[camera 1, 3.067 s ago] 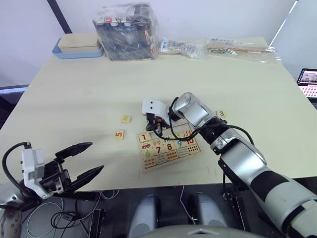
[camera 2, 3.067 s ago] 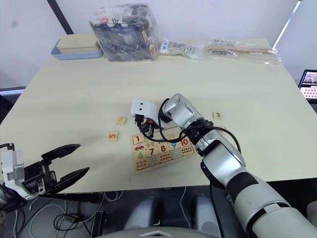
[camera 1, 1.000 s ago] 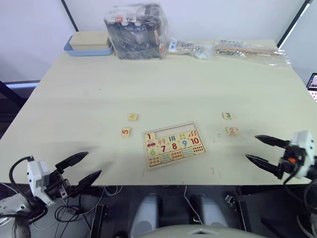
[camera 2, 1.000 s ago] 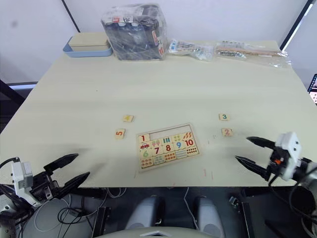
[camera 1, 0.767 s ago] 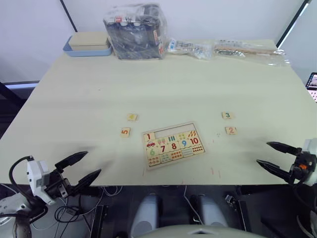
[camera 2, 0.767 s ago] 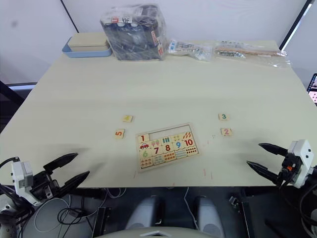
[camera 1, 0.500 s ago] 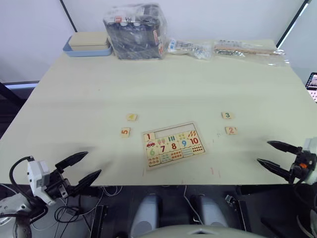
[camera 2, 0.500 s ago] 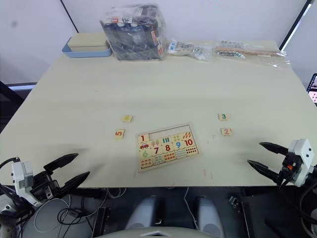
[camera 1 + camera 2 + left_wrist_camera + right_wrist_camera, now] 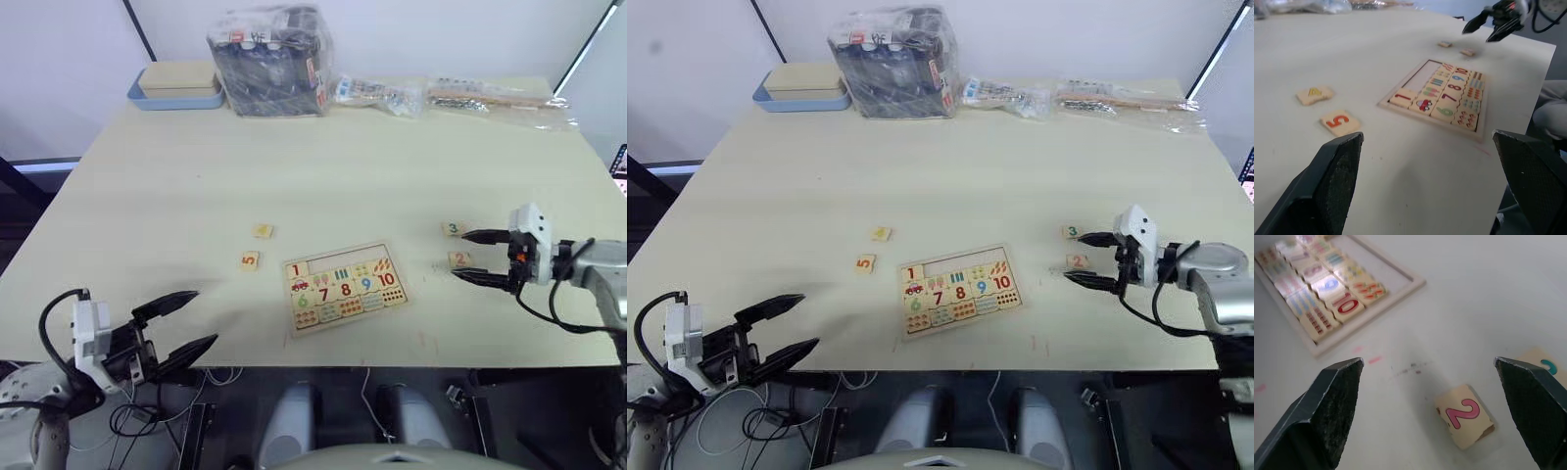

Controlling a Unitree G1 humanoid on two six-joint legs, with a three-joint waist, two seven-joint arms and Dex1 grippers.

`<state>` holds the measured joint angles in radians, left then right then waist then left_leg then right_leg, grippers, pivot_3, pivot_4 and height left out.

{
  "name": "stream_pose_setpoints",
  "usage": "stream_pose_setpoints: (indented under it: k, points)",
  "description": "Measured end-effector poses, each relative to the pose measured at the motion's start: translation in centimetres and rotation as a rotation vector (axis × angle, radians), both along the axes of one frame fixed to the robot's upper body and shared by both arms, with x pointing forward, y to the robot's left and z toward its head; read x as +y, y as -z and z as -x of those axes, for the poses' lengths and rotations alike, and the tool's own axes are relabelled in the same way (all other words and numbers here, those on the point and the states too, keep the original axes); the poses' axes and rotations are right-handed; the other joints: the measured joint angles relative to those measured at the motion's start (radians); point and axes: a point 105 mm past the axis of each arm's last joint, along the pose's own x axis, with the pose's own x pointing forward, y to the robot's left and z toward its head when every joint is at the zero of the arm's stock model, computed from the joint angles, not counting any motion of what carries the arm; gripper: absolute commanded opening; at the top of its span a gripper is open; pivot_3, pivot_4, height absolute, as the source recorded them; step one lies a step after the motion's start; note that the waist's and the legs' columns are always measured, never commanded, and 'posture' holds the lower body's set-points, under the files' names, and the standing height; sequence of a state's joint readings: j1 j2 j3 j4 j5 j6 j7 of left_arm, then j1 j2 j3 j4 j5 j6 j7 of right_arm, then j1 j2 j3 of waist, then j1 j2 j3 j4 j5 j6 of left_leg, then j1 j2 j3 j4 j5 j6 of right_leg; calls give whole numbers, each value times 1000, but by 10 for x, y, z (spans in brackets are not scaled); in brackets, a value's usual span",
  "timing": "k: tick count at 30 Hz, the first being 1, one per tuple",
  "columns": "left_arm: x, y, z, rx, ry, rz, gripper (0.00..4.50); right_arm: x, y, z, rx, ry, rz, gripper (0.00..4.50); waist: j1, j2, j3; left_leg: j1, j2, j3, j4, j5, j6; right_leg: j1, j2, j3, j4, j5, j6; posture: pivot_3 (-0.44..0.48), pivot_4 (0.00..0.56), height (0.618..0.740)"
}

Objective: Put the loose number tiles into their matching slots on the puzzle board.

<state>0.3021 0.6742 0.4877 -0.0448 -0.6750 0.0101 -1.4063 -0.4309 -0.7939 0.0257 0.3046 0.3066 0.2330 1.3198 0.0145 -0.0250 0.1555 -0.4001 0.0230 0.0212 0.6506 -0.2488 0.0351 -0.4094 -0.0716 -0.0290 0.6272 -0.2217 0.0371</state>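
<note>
Pale wood is what your right hand (image 9: 478, 258) faces: its two black fingers stand wide apart and empty, low over the counter (image 9: 176, 186), with the 2 tile (image 9: 1465, 415) lying flat just ahead, between the fingertips and closer to the finger on the 3 tile's side. That is the relation your next move turns on. The tile is only slightly oblong, so its long axis hardly constrains the grip; you would likely only need to advance slightly and centre the fingers on it before closing.

Just beyond that finger sits the 3 tile (image 9: 451, 229), near enough that a wide closing sweep could nudge it. Further out from the right hand lies the puzzle board (image 9: 343, 287), with 1 already seated at the far end of its top row and only the rest of that row bare; the slot next to the 1 looks like the target.

Past the board, well away from the right hand, the 5 tile (image 9: 250, 259) and the 4 tile (image 9: 262, 231) lie loose. Your left hand (image 9: 180, 328), fingers spread and holding nothing, hangs off the counter's near edge and is the nearer arm for those two.
</note>
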Motion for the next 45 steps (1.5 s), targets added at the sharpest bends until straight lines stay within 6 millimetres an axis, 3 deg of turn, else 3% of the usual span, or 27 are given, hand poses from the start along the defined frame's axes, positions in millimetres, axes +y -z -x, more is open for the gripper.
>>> stream_pose_setpoints:
  k: [13, 17, 28, 31, 33, 44, 45]
  points:
    - [-5, -11, 0, -24, 103, 52, 4500, -20, 21, -17, 53, -82, 173, 4469, -4, 1, 1, 1, 0, 1, 1, 0, 0, 1, 1, 1, 1, 0, 0, 0, 150, 740]
    - [-6, -11, 0, -23, 96, 54, 4500, -19, 21, -19, 53, -94, 174, 3464, -6, 1, 1, 1, 0, 1, 1, 0, 0, 1, 1, 1, 1, 0, 0, 0, 150, 740]
    - [-9, -14, -2, -27, 88, 51, 4500, -19, 23, -23, -7, -131, 219, 3464, -9, 1, 0, 2, 0, 1, 1, 0, 0, 1, 1, 1, 1, 0, 0, 0, 150, 740]
    - [-9, -14, -3, -24, 84, 53, 4500, -18, 24, -24, -26, -140, 216, 2636, -12, 1, 0, 2, 0, 1, 1, 0, 0, 1, 1, 1, 1, 0, 0, 0, 150, 740]
    - [-9, -14, -3, -22, 81, 54, 4500, -17, 25, -24, -38, -151, 219, 1721, -15, 1, 0, 2, 0, 0, 1, 0, 0, 1, 1, 1, 1, 0, 0, 0, 150, 740]
    - [-13, -18, -4, -29, 88, 49, 4500, -17, 26, -25, -66, -163, 223, 1721, -19, 1, 0, 4, 0, 0, 1, 0, 0, 3, 1, 1, 1, 0, 0, 0, 150, 740]
    - [-13, -18, -4, -29, 88, 49, 4500, -17, 27, -25, -66, -164, 222, 1194, -19, 1, 0, 4, 0, 0, 1, 0, 0, 4, 1, 1, 1, 0, 0, 0, 150, 740]
